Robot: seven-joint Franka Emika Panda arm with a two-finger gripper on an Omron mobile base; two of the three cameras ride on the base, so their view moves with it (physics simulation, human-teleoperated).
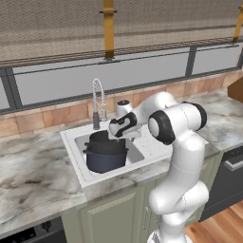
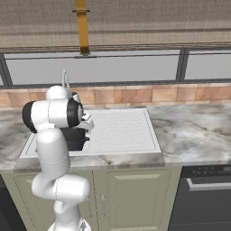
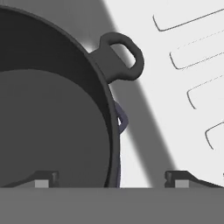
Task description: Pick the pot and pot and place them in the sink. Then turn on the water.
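In the white sink (image 1: 76, 138) the matte black pot (image 1: 105, 141) rests on top of the deeper navy-blue pot (image 1: 105, 161). My gripper (image 1: 117, 133) hovers over the black pot's right rim. In the hand view the gripper (image 3: 109, 181) is open, its fingertips (image 3: 41, 180) wide apart on either side of the black pot's (image 3: 52, 118) rim without touching it. The black pot's loop handle (image 3: 120, 57) points toward the drainboard. A bit of the navy pot's handle (image 3: 122, 119) peeks out below it. No water is in view.
The arched chrome spring faucet (image 1: 98, 99) stands behind the basin. The ribbed drainboard (image 2: 122, 128) lies right of the basin. Marble counter (image 1: 33, 175) spreads to both sides, with a tiled backsplash and window behind. A brown box (image 1: 236, 89) sits at the far right.
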